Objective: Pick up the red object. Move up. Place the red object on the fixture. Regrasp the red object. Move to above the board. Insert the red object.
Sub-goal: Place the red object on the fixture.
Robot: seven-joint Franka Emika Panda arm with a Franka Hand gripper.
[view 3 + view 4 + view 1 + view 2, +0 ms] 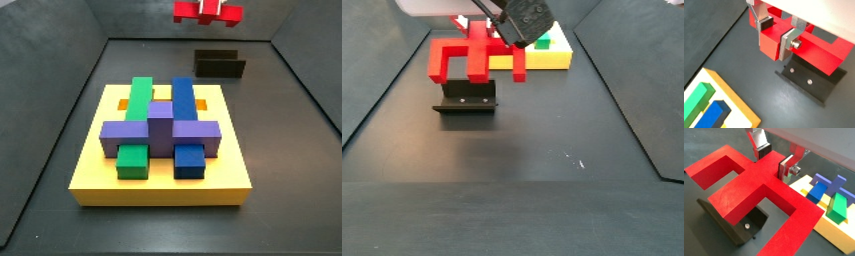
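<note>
The bright red blocky piece with a crossbar, two legs and a central stem [747,183] hangs in the air above the small black open-topped bracket, the fixture [465,97], not touching it in a side view. The gripper [778,34] clamps the red object on its stem: in both wrist views the silver finger plates with dark pads [788,42] press against opposite red faces, so the jaws are narrow and holding the piece. In a side view the red object [207,12] sits high at the far end of the enclosure, over the fixture [221,65] and well apart from the big thick yellow square slab, the board [94,165], with its green, blue and purple blocks.

The step in hand is probably the placing on the fixture. To do it well, the arm should likely come straight down, keeping the piece level and squared to the bracket's walls, and release only once the red object rests firmly, so a regrasp finds it unmoved.
</note>
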